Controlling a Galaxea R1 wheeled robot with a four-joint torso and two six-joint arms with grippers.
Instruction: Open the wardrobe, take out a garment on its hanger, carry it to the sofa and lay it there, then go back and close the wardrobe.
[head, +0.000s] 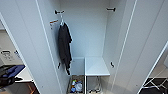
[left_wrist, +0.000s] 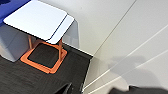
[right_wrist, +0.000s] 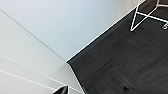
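The wardrobe (head: 85, 32) stands open in front of me, its left door (head: 25, 37) and right door (head: 140, 45) both swung wide. At the left end inside, a long black piece of clothing (head: 64, 47) hangs on a white hanger from a black hook. A white shelf (head: 96, 66) sits low on the right. A strip of bright blue sofa (left_wrist: 7, 5) shows beyond a side table. A dark tip of my left gripper (left_wrist: 73, 89) pokes in beside the white door panel (left_wrist: 140, 50). My right gripper (right_wrist: 61, 90) shows as a dark tip near the other door's foot.
A white side table (left_wrist: 37, 20) on an orange frame (left_wrist: 42, 62) stands left of the wardrobe. A basket of small items (head: 76, 86) sits on the wardrobe floor. White chair legs (right_wrist: 145, 15) stand on dark carpet (right_wrist: 120, 57) to the right.
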